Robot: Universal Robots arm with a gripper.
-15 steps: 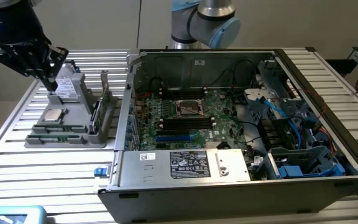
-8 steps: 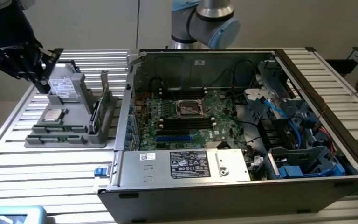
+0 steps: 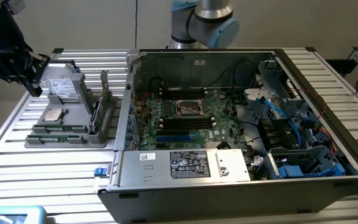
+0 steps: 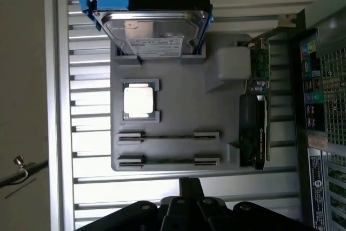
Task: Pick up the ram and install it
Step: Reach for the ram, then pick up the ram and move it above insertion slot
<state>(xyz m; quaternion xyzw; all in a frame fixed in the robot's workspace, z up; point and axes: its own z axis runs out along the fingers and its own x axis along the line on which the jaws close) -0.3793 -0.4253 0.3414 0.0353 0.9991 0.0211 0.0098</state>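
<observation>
Black gripper point(image 3: 33, 84) hangs raised over the exterior view's left end of the worktop, touching nothing. No object seen in its grasp. It is closed. In the wrist view, the gripper point(image 4: 189, 196) is dark and sits over the slatted metal worktop point(image 4: 162, 187), just off the edge of the grey plastic parts tray point(image 4: 178, 106).

The first ram stick point(image 4: 168, 161), long, thin and green, stands on edge in grey clips in the tray row closest to that edge. The second ram stick point(image 4: 168, 136) sits in the next row, parallel, apart from the first. Neither is lifted or installed.

Beyond them on the tray are a square silver processor chip point(image 4: 138, 101), then a silver hard drive in a blue carrier point(image 4: 154, 25) at the far end. A broader green card with a black cooler point(image 4: 254, 128) stands on edge along the tray side next to the open grey computer case point(image 4: 324, 106).

The exterior view adds the inside of the case point(image 3: 241, 121). A green motherboard point(image 3: 185, 121) lies flat in it, with long black memory slots point(image 3: 185, 122) beside the processor socket. There are blue and black cables to the exterior view's right, and a labelled silver power supply box point(image 3: 185, 163) along the near wall. The tray point(image 3: 73, 100) lies at the exterior view's left of the case, on the worktop point(image 3: 42, 163).
</observation>
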